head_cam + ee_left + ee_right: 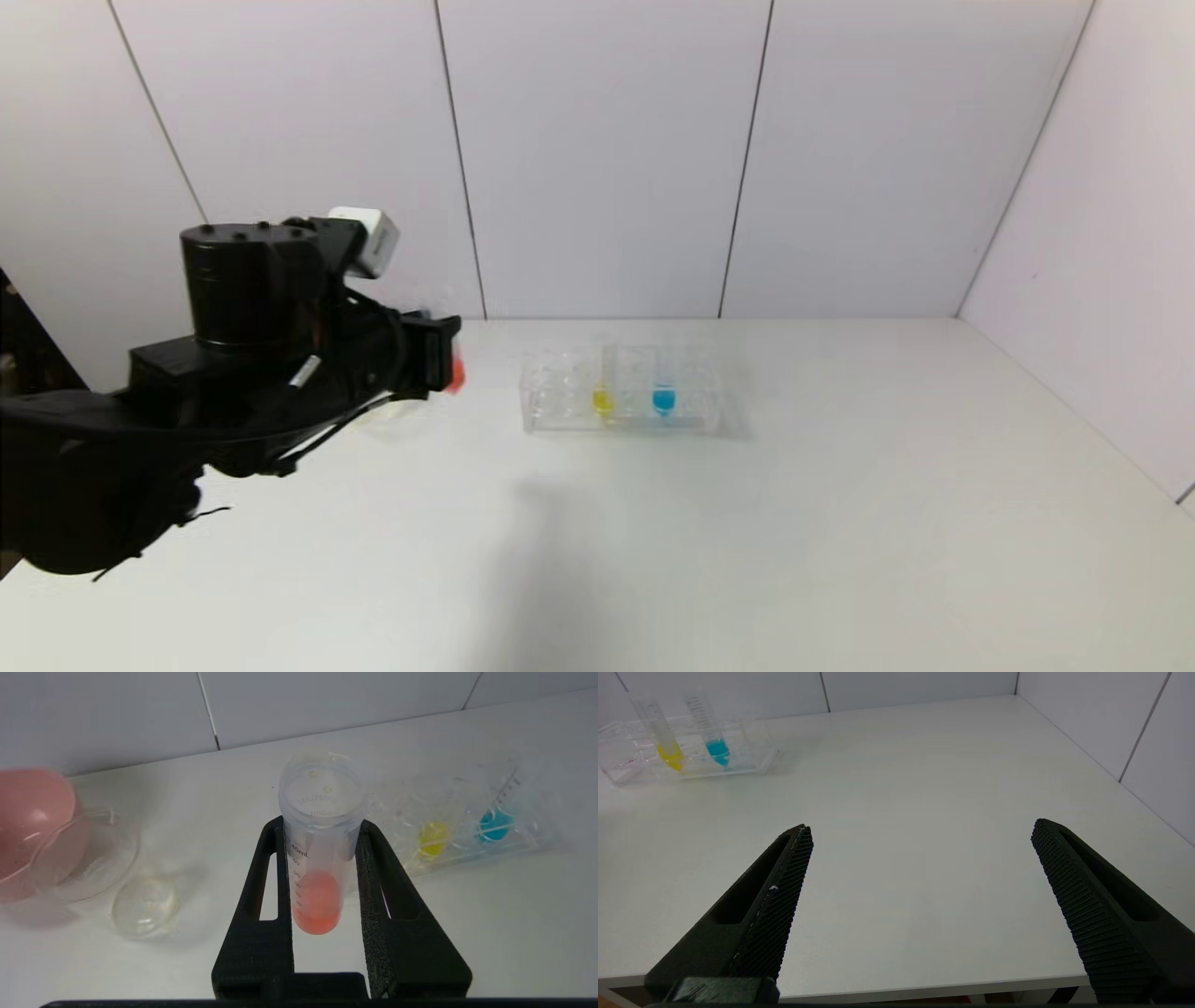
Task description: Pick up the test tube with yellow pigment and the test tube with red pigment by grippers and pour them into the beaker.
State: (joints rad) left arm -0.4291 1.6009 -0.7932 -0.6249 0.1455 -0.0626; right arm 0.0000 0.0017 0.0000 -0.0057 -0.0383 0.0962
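Note:
My left gripper [439,359] is shut on the test tube with red pigment [317,900] and holds it above the table, left of the rack; its red-orange tip also shows in the head view [456,373]. In the left wrist view the jaws [321,826] clamp the tube just under its rim. The test tube with yellow pigment [603,399] stands in the clear rack [560,411]; it also shows in both wrist views [433,838] [668,749]. The clear beaker [93,858] stands on the table beside the held tube. My right gripper [922,828] is open and empty over the table's front edge.
A blue-tipped tube [664,399] stands in the rack next to the yellow one. A pink bowl [32,807] sits just behind the beaker. White walls close the table at the back and right. My left arm hides the beaker in the head view.

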